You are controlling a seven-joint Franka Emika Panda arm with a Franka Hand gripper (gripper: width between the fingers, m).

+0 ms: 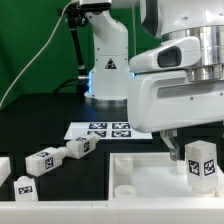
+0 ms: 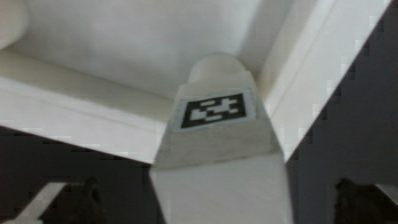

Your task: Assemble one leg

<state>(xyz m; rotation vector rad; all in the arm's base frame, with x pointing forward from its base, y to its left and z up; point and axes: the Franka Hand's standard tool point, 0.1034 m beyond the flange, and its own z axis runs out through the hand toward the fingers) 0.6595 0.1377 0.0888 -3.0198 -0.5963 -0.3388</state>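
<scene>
A white leg (image 1: 201, 162) with a black-and-white tag stands upright at the corner of the flat white panel (image 1: 140, 176), at the exterior view's lower right. My gripper (image 1: 197, 150) hangs over it, with one thin finger (image 1: 172, 148) showing beside the leg and apart from it. In the wrist view the leg (image 2: 217, 150) runs up between my fingers (image 2: 50, 206), with dark gaps on both sides, so my gripper (image 2: 208, 208) is open around it. The panel (image 2: 107, 40) fills only the upper part of the view behind the leg.
Several more legs lie on the black table at the exterior view's left, among them one (image 1: 42, 160), another (image 1: 80, 147) and a third (image 1: 25, 186). The marker board (image 1: 100, 128) lies in front of the robot base (image 1: 105, 75).
</scene>
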